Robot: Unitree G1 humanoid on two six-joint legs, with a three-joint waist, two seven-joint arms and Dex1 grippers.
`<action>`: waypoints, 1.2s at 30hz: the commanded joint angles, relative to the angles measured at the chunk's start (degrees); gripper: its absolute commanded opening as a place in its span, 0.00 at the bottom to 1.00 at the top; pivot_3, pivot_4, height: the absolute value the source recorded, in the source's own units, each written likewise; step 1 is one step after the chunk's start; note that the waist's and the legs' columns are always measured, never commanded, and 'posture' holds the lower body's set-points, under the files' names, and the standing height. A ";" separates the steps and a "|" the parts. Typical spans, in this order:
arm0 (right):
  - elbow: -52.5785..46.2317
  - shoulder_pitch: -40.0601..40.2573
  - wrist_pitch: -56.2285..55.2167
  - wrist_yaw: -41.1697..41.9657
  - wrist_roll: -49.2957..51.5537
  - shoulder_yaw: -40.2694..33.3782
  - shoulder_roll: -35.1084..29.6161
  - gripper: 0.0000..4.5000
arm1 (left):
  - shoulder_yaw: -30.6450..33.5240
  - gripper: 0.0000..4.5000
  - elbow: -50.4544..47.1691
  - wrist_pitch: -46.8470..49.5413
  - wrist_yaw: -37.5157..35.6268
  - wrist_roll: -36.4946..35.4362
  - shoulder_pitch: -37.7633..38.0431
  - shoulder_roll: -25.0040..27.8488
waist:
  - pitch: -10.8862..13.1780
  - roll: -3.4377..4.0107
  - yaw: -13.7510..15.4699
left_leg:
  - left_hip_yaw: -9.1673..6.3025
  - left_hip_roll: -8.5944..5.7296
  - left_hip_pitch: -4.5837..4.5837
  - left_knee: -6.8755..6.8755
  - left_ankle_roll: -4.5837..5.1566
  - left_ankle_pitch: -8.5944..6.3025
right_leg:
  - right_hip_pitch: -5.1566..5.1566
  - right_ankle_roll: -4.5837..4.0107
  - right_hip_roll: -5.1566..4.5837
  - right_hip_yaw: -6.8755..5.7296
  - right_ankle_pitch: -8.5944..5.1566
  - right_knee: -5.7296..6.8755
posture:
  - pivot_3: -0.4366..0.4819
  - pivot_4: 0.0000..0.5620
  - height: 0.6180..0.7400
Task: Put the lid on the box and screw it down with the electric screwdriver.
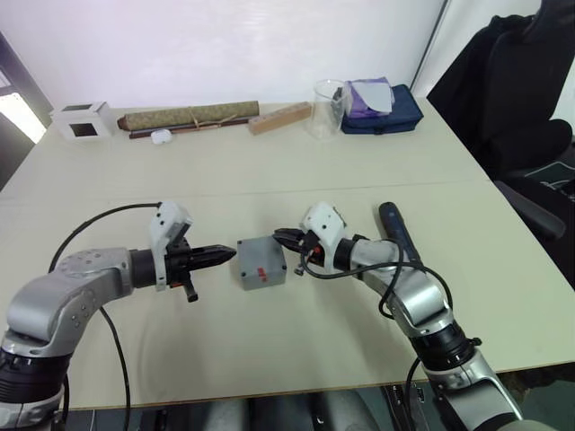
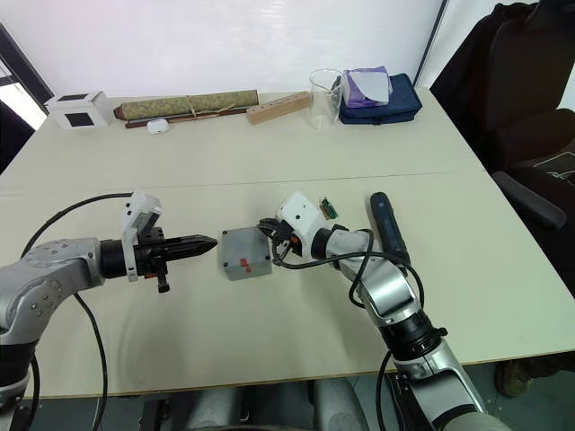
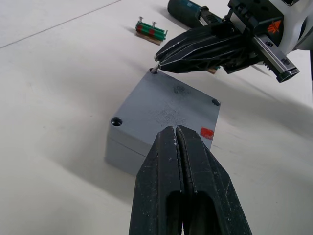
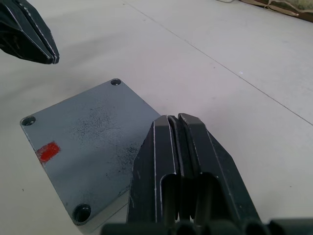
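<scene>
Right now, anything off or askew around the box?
Nothing stands out. The lid sits flush and square on the box, between both shut grippers, left and right. The screwdriver lies untouched beside the right arm.

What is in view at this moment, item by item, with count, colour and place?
Square grey metal lid: one, grey with red sticker, seated on the box.
Grey cast-metal box: one, table centre, between both tools.
Dark blue pen-shaped electric screwdriver: one, lying beyond the right arm.
Small green-and-red terminal block: one, near the screwdriver.
White cube, rolled olive mat, wooden block, clear beaker, navy pouch: one each, far edge.
Left tool: black, shut.
Right tool: black, shut, at the lid's corner.
</scene>
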 commanded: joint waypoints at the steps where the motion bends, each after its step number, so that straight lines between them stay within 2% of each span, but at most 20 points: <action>1: -0.83 -0.76 -0.17 0.23 -0.29 -0.17 0.43 0.08 | 0.50 0.00 -0.68 -1.12 -0.20 0.18 -0.84 0.20 | 0.00 0.00 0.02 | 0.00 0.00 0.00 0.00 0.00 0.00 | 0.00 0.00 0.00 0.00 0.00 0.00 | 0.48 0.27 1.00; 3: -0.97 -0.69 -0.03 0.30 -0.40 -0.17 0.44 0.21 | 0.50 0.00 -0.64 -1.12 -0.16 0.16 -0.91 0.19 | 0.00 0.00 0.02 | 0.00 0.00 0.00 0.00 0.00 0.00 | 0.00 0.00 0.00 0.00 0.00 0.00 | 0.48 0.27 1.00; 8: -0.69 -1.30 0.25 -0.11 -0.70 -1.01 0.55 0.66 | -0.09 0.00 -0.42 -1.38 0.18 0.32 -1.25 -0.38 | 0.00 0.00 0.02 | 0.00 0.00 0.00 0.00 0.00 0.00 | 0.00 0.00 0.00 0.00 0.00 0.00 | 0.48 0.27 1.00; 15: -3.46 -1.88 2.88 0.18 1.82 -4.54 -0.34 0.66 | 0.14 0.00 -0.59 -1.16 0.59 -0.41 -2.26 -1.28 | 0.00 0.00 0.03 | 0.00 0.00 0.00 0.00 0.00 0.00 | 0.00 0.00 -0.01 0.00 0.00 0.00 | 0.48 0.27 1.00; 20: -9.99 -3.84 15.30 -1.22 9.58 -16.45 -4.29 0.66 | -0.29 0.00 -2.99 0.82 -0.10 -3.72 -6.67 -1.63 | 0.00 0.00 0.27 | -0.02 -0.04 -0.04 0.05 0.00 0.00 | 0.02 0.01 -0.05 0.00 0.00 0.00 | 0.48 0.27 1.00; 23: -11.86 -6.31 25.02 -1.13 13.37 -23.49 -10.91 0.66 | -2.72 0.00 -4.56 0.37 -2.61 -4.12 -9.20 -1.31 | 0.00 0.01 0.33 | -0.03 -0.06 -0.04 0.05 0.00 0.00 | 0.04 0.01 -0.06 -0.01 0.00 -0.02 | 0.48 0.27 1.00; 26: -10.92 -9.56 34.85 -0.84 16.18 -27.78 -17.74 0.79 | -5.58 0.00 -5.34 -0.81 -5.34 -3.38 -11.60 -1.43 | 0.00 0.01 0.15 | -0.01 -0.08 -0.03 0.03 0.00 0.00 | 0.04 0.00 -0.05 0.00 0.00 -0.03 | 0.48 0.27 1.00; 29: -8.97 -12.37 43.01 -1.31 18.09 -30.08 -22.07 0.98 | -7.88 0.00 -5.76 -1.91 -7.07 -2.39 -13.38 -1.43 | 0.01 0.03 -0.16 | 0.02 -0.05 0.00 0.00 0.00 0.00 | 0.01 0.00 0.02 0.02 0.00 -0.03 | 0.48 0.27 1.00; 30: -7.68 -13.59 46.90 -1.62 18.24 -29.84 -23.82 0.98 | -8.53 0.00 -5.72 -2.29 -7.82 -2.09 -13.93 -1.27 | 0.01 0.03 -0.19 | 0.03 -0.02 0.01 -0.01 0.01 0.00 | 0.01 -0.01 0.06 0.04 -0.01 -0.03 | 0.48 0.27 1.00; 32: -1.74 -16.73 58.32 1.88 22.66 -23.79 -33.26 0.98 | -10.22 0.00 -5.72 -3.34 -9.57 -1.22 -15.48 -1.00 | 0.07 0.12 -0.01 | 0.02 0.00 0.02 -0.02 0.01 0.00 | 0.01 -0.01 0.09 0.04 -0.01 -0.02 | 0.48 0.27 1.00; 36: 6.06 -22.13 61.49 6.85 23.97 -11.14 -43.05 0.98 | -12.98 0.00 -5.15 -5.31 -12.37 0.99 -17.39 -0.57 | 0.09 0.15 0.03 | 0.10 -0.04 -0.05 -0.02 0.02 0.00 | 0.00 -0.04 0.02 0.08 -0.03 -0.16 | 0.48 0.27 1.00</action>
